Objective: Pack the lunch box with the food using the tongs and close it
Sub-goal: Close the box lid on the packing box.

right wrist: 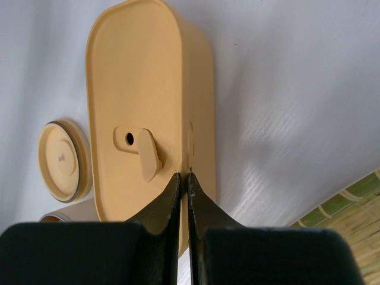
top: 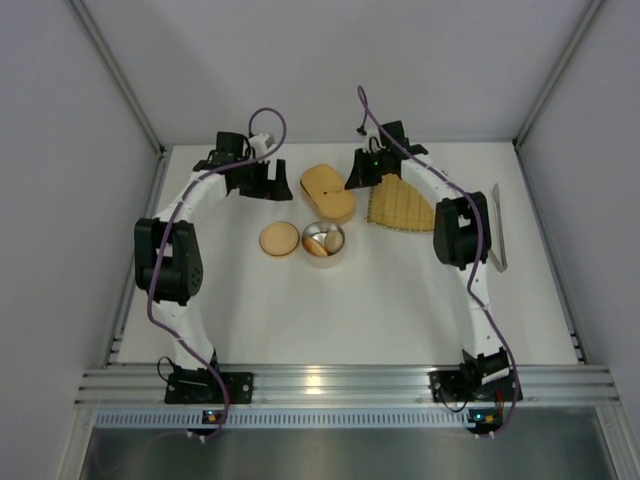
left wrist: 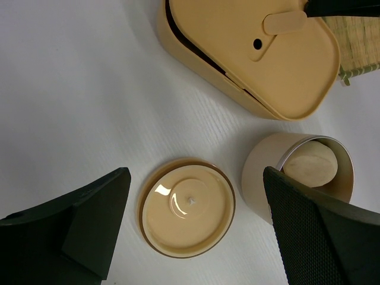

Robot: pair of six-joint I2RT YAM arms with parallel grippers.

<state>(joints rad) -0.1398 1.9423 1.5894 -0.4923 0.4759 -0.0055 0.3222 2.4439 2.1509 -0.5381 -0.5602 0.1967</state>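
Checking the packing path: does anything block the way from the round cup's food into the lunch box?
Yes. The lid sits on the lunch box, covering its opening. The round cup holding the pale food is uncovered, its cap lying beside it.

I get bright, even, diffuse light in all three views. Shadows are soft: a faint grey one lies on the white table (right wrist: 279, 89) to the right of the pale yellow oval plastic lunch box (right wrist: 136, 89) ahead of my right fingers (right wrist: 163, 208). Glare spots the round cream lid (left wrist: 187, 208) between my left fingers (left wrist: 77, 225). Both finger pairs look sharp.
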